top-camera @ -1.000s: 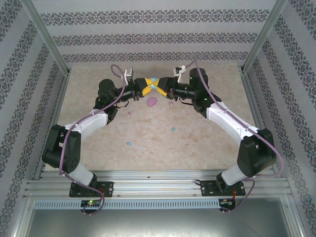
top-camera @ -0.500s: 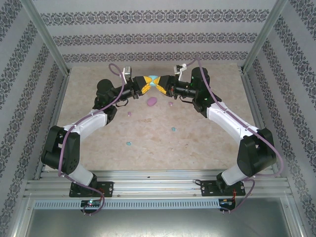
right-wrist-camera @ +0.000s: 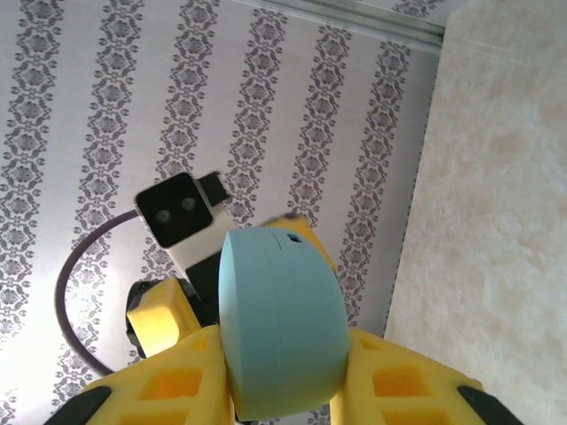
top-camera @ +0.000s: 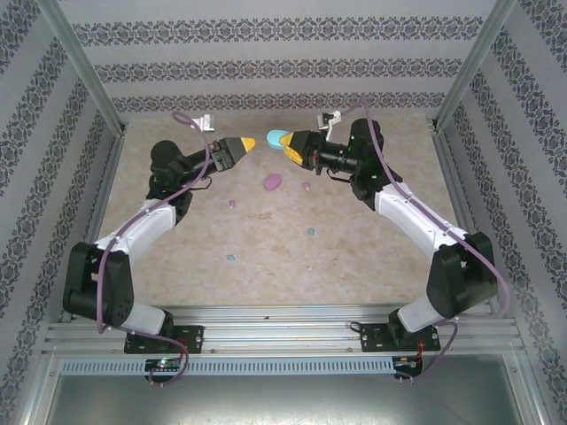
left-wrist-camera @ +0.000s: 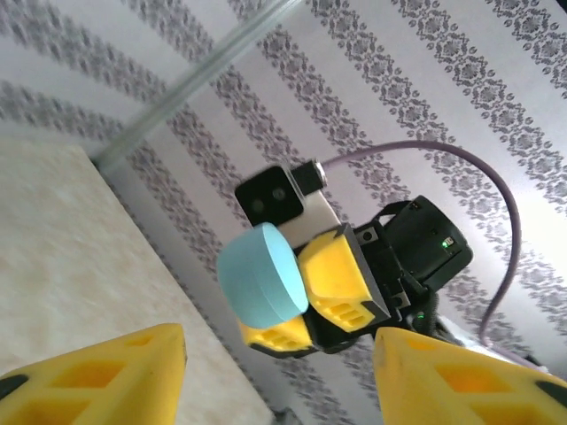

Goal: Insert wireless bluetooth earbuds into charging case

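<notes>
Fingers on right gripper (top-camera: 286,142) pinch the cyan case (top-camera: 276,136), left gripper (top-camera: 249,142) spread — beige tabletop (top-camera: 354,257), patterned walls (top-camera: 283,71) around.

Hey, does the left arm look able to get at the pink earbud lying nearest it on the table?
Probably yes. The left gripper is open and empty, the pink earbud lies alone on bare table, and the right gripper holding the cyan case is well aside.

Loose case (top-camera: 272,182) sat on table (top-camera: 177,257). Second case (top-camera: 277,138) hung behind it (raised); one earbud (top-camera: 306,187) just right, three earbuds (top-camera: 233,204) before it.
</notes>
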Robot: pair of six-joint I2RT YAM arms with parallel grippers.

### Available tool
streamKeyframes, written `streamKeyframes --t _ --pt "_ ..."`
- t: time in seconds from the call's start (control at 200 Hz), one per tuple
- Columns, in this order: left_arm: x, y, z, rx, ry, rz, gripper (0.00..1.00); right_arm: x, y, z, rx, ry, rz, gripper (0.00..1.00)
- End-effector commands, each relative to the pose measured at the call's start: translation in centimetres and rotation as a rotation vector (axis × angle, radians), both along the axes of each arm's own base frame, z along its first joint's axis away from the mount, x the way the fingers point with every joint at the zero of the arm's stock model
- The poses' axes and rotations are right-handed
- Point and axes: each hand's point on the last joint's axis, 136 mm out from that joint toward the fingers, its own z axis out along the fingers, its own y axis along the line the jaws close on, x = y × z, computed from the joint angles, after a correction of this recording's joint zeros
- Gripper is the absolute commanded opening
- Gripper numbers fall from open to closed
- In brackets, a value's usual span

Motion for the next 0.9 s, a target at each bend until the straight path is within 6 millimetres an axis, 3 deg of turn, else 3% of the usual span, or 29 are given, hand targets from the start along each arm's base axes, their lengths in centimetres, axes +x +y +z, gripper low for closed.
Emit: streamKeyframes --t 0.0,0.175,0.28,0.505,0.699,0.894 --pt "-1.7 0.2 -0.4 0.227 -0.304 0.039 0.65 -2.5 -0.3 2.0 -0.02 -0.02 0.067 0.17" --pt "-3.8 -0.4 -0.9 0.366 -0.62 0.01 0.74 -4.7 -0.2 1.7 -0.047 0.007 0.14 0.17" --pt "-4.4 -1.1 -1.4 0.412 -0.712 -0.022 0.75 -5.5 0.1 1.7 -0.052 0.013 0.175 0.17" --pt "-4.8 -3.3 -1.8 0.409 -0.754 -0.116 0.74 -7.1 1.5 2.3 -0.059 0.006 0.259 0.18" --pt "-4.6 -3.9 -1.3 0.344 -0.737 -0.15 0.66 -7.3 2.2 2.6 -0.058 0.003 0.29 0.18" --pt "-4.8 -3.8 -0.3 0.32 -0.749 -0.142 0.68 -7.6 2.5 2.1 -0.069 0.013 0.304 0.18"
